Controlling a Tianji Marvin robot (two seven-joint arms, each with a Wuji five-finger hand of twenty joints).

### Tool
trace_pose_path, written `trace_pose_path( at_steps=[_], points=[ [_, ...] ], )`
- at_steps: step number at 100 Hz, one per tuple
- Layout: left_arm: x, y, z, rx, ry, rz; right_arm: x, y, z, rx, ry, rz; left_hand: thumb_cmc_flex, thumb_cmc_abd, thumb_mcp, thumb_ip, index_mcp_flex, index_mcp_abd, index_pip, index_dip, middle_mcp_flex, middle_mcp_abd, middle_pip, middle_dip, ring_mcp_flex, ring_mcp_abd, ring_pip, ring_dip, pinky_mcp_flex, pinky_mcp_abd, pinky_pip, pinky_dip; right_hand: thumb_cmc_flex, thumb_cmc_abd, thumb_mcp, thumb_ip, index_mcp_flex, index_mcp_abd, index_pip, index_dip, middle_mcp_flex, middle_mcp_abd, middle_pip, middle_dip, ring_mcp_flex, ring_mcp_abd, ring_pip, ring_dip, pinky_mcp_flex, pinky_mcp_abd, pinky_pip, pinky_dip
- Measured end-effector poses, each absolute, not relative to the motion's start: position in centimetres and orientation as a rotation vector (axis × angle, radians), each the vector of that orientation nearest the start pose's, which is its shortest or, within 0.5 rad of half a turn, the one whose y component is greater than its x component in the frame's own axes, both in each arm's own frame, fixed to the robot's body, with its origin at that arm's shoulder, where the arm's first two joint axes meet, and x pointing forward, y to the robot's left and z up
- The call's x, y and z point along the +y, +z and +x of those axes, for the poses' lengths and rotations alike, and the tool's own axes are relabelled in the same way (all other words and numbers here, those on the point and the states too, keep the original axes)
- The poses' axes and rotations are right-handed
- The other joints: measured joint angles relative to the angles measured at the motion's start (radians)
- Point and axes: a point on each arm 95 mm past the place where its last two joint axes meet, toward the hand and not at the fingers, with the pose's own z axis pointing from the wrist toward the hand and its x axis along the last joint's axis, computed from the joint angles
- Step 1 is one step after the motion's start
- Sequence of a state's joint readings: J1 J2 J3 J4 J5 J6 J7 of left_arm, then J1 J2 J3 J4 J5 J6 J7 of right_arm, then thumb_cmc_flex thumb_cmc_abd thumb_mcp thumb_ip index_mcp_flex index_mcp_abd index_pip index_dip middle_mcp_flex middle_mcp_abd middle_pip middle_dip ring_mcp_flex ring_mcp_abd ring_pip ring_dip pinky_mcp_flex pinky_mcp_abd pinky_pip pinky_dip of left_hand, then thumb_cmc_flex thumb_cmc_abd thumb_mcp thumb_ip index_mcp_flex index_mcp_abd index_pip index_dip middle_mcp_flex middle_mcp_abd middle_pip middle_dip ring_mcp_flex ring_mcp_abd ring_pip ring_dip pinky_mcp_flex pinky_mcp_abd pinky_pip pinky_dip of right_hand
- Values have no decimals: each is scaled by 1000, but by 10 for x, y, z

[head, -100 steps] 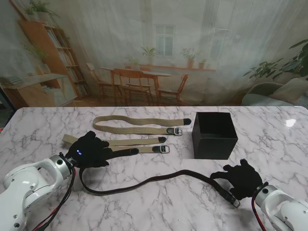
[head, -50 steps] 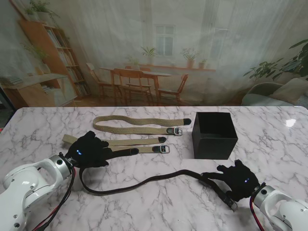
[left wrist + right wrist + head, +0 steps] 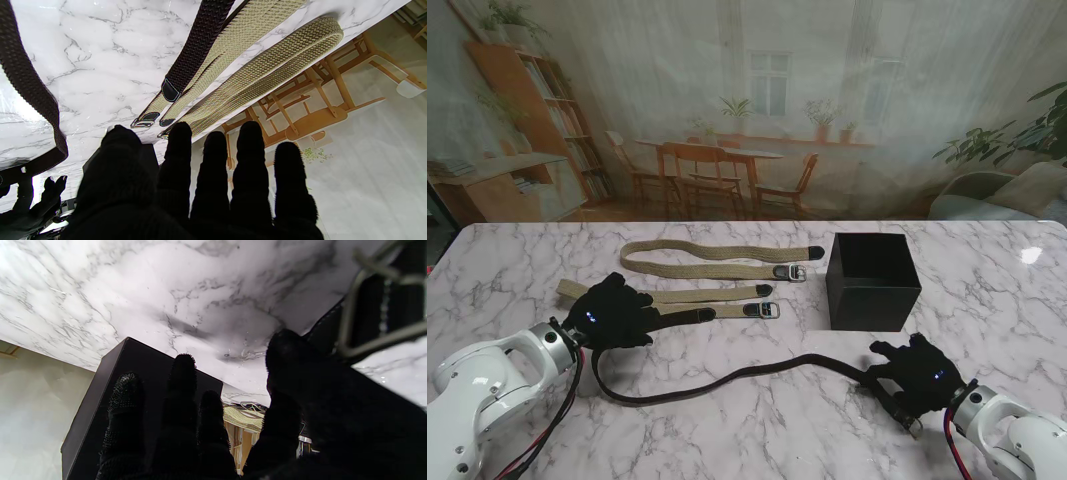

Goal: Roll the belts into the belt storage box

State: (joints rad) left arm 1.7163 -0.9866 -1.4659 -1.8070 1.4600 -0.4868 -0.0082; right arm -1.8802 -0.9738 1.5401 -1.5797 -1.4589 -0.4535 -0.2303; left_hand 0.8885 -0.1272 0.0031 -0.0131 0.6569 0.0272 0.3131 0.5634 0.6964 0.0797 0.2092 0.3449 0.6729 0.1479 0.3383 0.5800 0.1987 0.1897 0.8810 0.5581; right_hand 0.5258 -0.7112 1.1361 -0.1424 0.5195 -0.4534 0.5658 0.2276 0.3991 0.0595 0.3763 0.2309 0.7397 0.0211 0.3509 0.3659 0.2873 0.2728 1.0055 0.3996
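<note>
The right hand (image 3: 919,376) has been drawn in over the dark belt (image 3: 727,380) by its buckle (image 3: 373,303), fingers apart, not yet clamped; rolling seems about to start; the left hand (image 3: 612,312) is unmoved, fingers spread flat

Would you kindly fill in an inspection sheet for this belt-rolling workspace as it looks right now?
Surface: white marble table, glossy, with glare near the right edge.
Job's things: dark belt lying unrolled in a curve between the two hands; two tan belts lying flat farther from me; open black box standing upright to their right.
Clutter: nothing seen.
Hands: left hand held above the dark belt's tip end, grip unclear; right hand over the buckle end, grip also unclear.
Cables: red and black cables along both forearms.
Surroundings: printed backdrop of a dining room behind the table.
</note>
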Motion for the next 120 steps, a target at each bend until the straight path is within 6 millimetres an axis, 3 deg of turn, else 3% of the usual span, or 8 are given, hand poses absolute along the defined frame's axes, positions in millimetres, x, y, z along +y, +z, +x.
trace_pose_path(
  at_steps=[17,26,36,57,70,80,99,120],
  points=[
    [42,-277,365,1921,-1269,-505,-111,-371,316,1902,1248,731,0,0,0,0,0,0,0,2,0,0,0,0,0,0,0,0,0,0,0,0,-92,-11,-84,-4,66,-33,119,66,7,2,-11,-2,0,0,0,-1,-11,4,-12,-5],
    [41,-277,365,1923,-1270,-504,-110,-372,316,1901,1253,735,0,0,0,0,0,0,0,3,0,0,0,0,0,0,0,0,0,0,0,0,-123,-10,-130,-4,70,-33,145,196,29,1,-11,-1,0,1,-2,-8,-11,12,-14,-7],
    [40,-277,365,1926,-1272,-505,-107,-374,319,1901,1269,757,0,0,0,0,0,-1,0,8,0,0,0,0,0,0,0,0,0,0,0,0,-158,-10,-160,-6,71,-33,185,275,42,-12,4,1,0,7,-23,-8,-11,14,-14,-7],
    [37,-276,368,1928,-1284,-506,-97,-375,328,1902,1306,763,0,0,0,0,0,-7,0,8,0,0,0,0,0,0,0,0,0,0,0,0,-212,-10,-179,-17,89,4,233,326,110,-63,27,11,1,8,-23,-8,-11,24,-14,-7],
    [34,-274,370,1930,-1295,-503,-91,-375,336,1895,1338,764,0,0,0,0,0,-7,0,9,0,0,0,0,0,0,0,0,0,0,0,0,-212,10,-215,-28,139,50,246,333,172,-112,26,11,5,8,-23,-8,-8,25,-14,-7],
    [30,-274,371,1939,-1302,-502,-88,-375,340,1889,1354,759,0,5,0,0,0,-7,0,9,0,0,0,0,0,0,0,0,0,0,0,0,-209,50,-272,-54,142,50,247,261,185,-125,12,11,7,8,-24,-8,1,25,-14,-7],
    [20,-280,372,2040,-1282,-517,-89,-375,340,1894,1335,746,-16,52,-4,0,0,-7,-16,-10,0,2,-9,0,-7,4,-10,0,-10,1,-14,0,-159,51,-211,-56,114,40,220,238,185,-63,1,11,8,9,-24,-8,1,25,-14,-7],
    [8,-299,373,2162,-1234,-574,-89,-377,337,1899,1321,746,-88,64,-12,0,-31,17,-69,-62,-16,18,-27,0,-42,9,-32,-16,-25,1,-40,0,-123,51,-173,-66,92,28,221,227,185,-51,1,11,8,9,-24,-8,1,25,-14,-7]
  ],
)
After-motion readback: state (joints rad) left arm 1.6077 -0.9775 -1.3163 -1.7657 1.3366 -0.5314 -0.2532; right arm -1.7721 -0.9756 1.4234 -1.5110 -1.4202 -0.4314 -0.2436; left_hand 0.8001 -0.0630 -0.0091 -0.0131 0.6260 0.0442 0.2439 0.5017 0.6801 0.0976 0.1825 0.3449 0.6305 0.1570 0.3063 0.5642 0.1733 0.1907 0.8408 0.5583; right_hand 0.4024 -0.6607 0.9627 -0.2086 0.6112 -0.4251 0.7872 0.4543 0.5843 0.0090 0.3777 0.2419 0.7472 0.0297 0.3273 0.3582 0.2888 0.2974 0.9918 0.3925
